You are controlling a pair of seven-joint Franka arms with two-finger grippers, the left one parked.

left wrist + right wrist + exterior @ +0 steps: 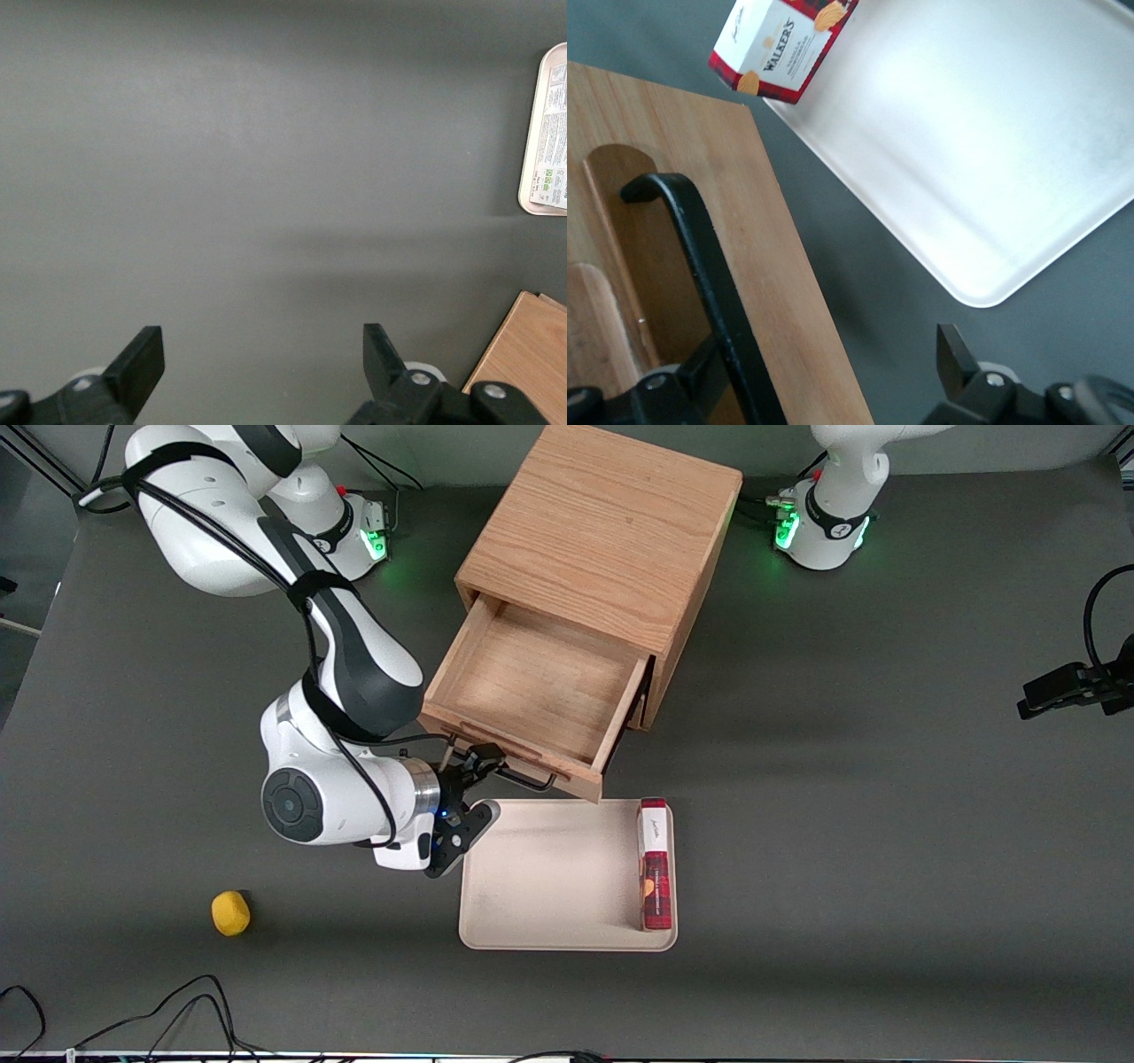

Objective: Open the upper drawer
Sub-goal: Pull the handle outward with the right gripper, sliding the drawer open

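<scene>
The upper drawer [532, 682] of the light oak cabinet [602, 540] stands pulled well out, its shallow wooden box empty. Its thin black bar handle [523, 775] runs along the drawer front [775, 292]. My gripper [478, 788] is at that handle, open. In the right wrist view the gripper [828, 354] has one finger [700, 367] tucked between the handle [700, 266] and the drawer front, while the second finger [952, 350] hangs apart over the grey table.
A beige tray [549, 868] lies just nearer the front camera than the open drawer, with a red cookie box [656, 864] along its edge. A yellow lump [230, 912] sits toward the working arm's end. A black clamp [1072, 691] juts in at the parked arm's end.
</scene>
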